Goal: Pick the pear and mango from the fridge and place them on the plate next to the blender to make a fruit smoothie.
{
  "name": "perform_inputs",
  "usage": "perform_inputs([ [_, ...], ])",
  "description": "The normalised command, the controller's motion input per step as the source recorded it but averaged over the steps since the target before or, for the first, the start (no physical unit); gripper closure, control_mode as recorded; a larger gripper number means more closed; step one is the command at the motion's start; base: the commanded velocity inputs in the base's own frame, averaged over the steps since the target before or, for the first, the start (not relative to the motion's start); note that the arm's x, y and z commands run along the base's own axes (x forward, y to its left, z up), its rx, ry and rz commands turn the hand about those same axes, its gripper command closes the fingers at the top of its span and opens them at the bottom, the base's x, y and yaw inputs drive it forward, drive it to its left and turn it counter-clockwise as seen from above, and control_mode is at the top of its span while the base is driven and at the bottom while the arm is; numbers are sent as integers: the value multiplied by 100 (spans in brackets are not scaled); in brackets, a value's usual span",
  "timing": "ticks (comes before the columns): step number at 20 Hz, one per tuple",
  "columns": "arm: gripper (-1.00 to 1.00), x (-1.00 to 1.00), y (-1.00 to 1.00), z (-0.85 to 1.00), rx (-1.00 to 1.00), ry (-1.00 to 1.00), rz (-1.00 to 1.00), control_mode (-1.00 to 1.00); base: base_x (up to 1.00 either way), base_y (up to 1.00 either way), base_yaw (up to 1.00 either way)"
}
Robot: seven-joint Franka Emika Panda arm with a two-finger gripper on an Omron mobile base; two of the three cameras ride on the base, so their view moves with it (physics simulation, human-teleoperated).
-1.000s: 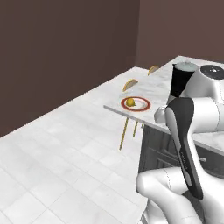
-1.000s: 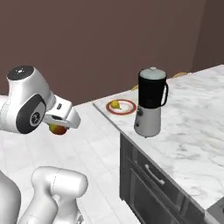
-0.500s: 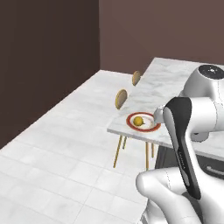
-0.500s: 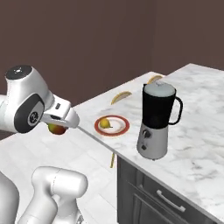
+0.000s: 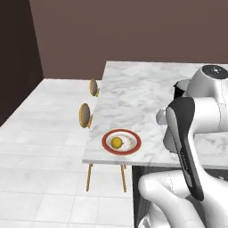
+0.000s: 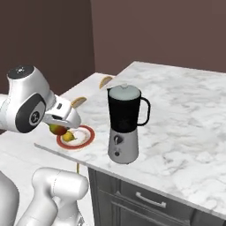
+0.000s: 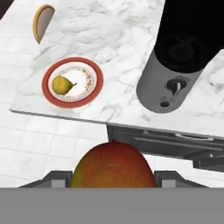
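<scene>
One oval red-green-orange mottled mango (image 7: 113,165), clamped across its middle by the two-finger gripper (image 7: 113,178) short of the marble counter (image 7: 118,35); likely firm, smooth, slippery; yellow pear (image 7: 62,84) rests on red-rimmed white plate (image 7: 95,81) beside black-jarred blender (image 7: 173,76).

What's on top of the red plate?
The yellow pear lies on the plate, left of its middle. The patch under the pear is hidden. The mango is not there yet.
</scene>
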Motion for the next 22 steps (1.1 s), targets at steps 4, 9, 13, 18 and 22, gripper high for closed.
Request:
perform_inputs([
  [4,100,0,0,0,0,0,0,100,5,38,-31],
  [9,100,0,0,0,0,0,0,100,0,55,-18],
  [13,100,0,0,0,0,0,0,100,8,35,-15],
  [18,100,0,0,0,0,0,0,100,22,36,-7],
  [22,100,0,0,0,0,0,0,100,52,31,-6],
])
